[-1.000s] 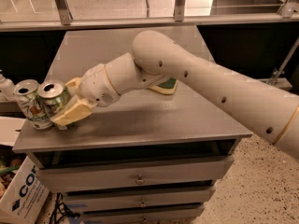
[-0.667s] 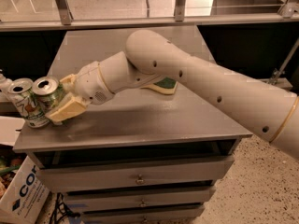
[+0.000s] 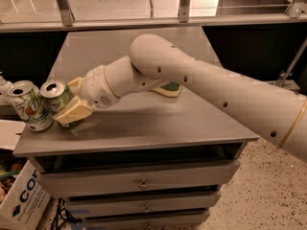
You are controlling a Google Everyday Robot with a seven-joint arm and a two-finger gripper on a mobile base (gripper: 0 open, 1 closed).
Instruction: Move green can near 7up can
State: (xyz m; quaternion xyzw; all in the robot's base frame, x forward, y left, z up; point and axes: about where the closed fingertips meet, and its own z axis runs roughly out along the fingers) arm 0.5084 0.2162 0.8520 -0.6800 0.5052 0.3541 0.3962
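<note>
The 7up can (image 3: 29,107) stands at the front left corner of the table (image 3: 144,123), its silver top tipped a little towards the camera. Just right of the 7up can is the green can (image 3: 53,93), with its open silver top at about the same height as the 7up can's top. Whether the two cans touch cannot be told, but hardly any gap shows between them.

The gripper (image 3: 65,101) is right of the 7up can and clasped around the green can. One cream finger (image 3: 73,113) lies along the can's lower front side and the other shows behind its upper right side, so the jaws are closed on the can's body. The can sits tilted in this grasp, and whether its base rests on the table is hidden by the lower finger.

From the gripper the white arm (image 3: 201,90) runs right of the 7up can and away across the table, passing out at the right edge. A green and yellow sponge (image 3: 169,88) lies on the table well right of the 7up can, partly behind the arm. Below the 7up can, under the tabletop, are the drawers (image 3: 139,181), and a cardboard box (image 3: 21,202) stands on the floor beneath it
</note>
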